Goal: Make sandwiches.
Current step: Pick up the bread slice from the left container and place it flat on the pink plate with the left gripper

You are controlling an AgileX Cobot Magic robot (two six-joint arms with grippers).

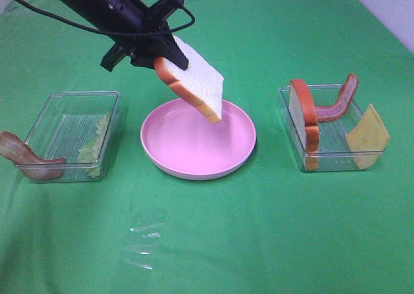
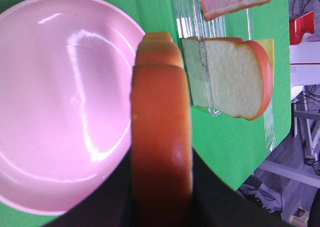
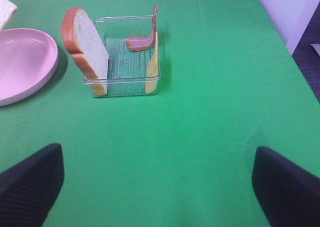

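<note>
Exterior high shows the green-clothed table (image 1: 259, 229), where the left arm (image 1: 97, 6) slants down from the far left corner. Its left gripper (image 1: 162, 61) is clamped on the crust end of a bread slice (image 1: 197, 83). The slice hangs tilted over the pink plate (image 1: 194, 168) at mid-table, its long axis sloping down toward the right edge. The right gripper (image 3: 157, 187) hovers spread wide and holds nothing. It faces the right tray (image 1: 333, 161), where a second bread slice (image 1: 304, 119) stands on edge.
</note>
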